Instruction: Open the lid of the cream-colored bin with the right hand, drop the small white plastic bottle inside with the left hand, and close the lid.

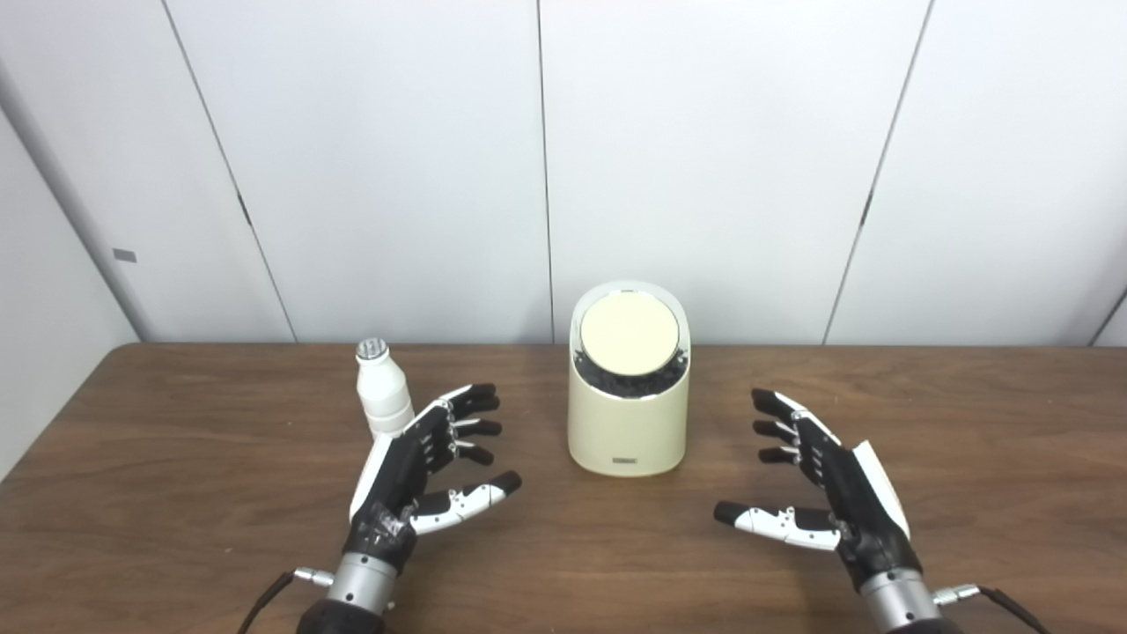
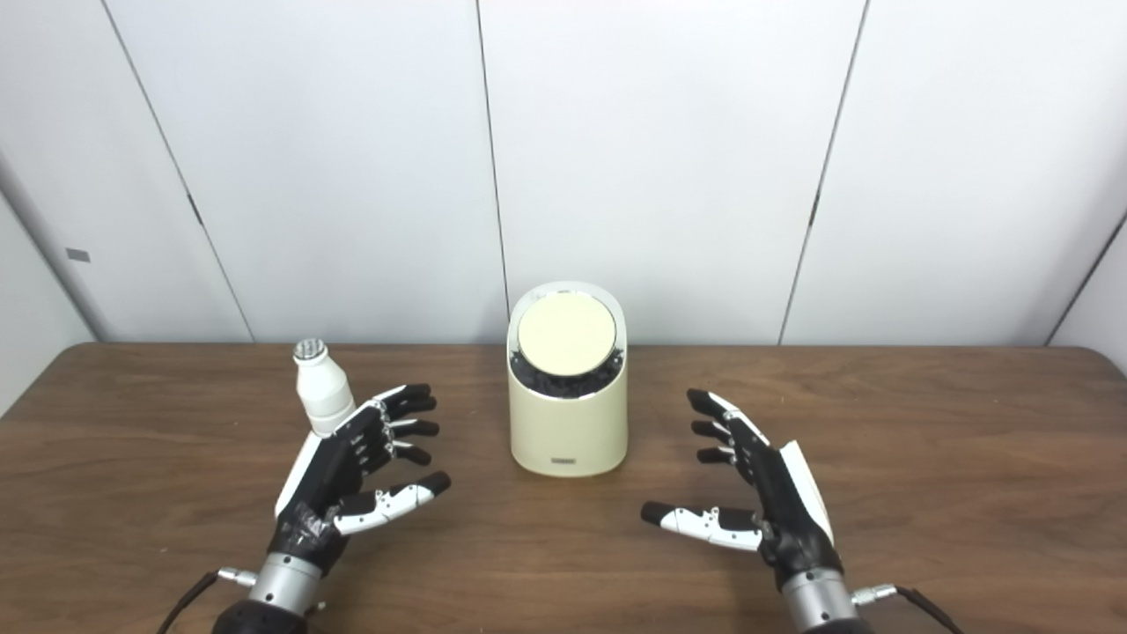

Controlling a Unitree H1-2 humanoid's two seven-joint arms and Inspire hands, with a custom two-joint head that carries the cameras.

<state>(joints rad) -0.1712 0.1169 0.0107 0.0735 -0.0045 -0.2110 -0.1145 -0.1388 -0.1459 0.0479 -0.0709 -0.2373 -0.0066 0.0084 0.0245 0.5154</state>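
Note:
A cream-colored bin (image 1: pixel 627 423) stands upright at the middle of the wooden table (image 1: pixel 176 493), its round lid (image 1: pixel 629 332) lying closed on the slanted top. A small white plastic bottle (image 1: pixel 382 399) with a silver cap stands upright left of the bin. My left hand (image 1: pixel 429 464) hovers open just in front and to the right of the bottle, its fingers partly covering the bottle's base. My right hand (image 1: pixel 819 480) is open too, palm inward, to the right of the bin and apart from it. Neither hand holds anything.
White wall panels (image 1: pixel 704 158) rise directly behind the table's far edge. Cables trail from both wrists at the bottom of the picture.

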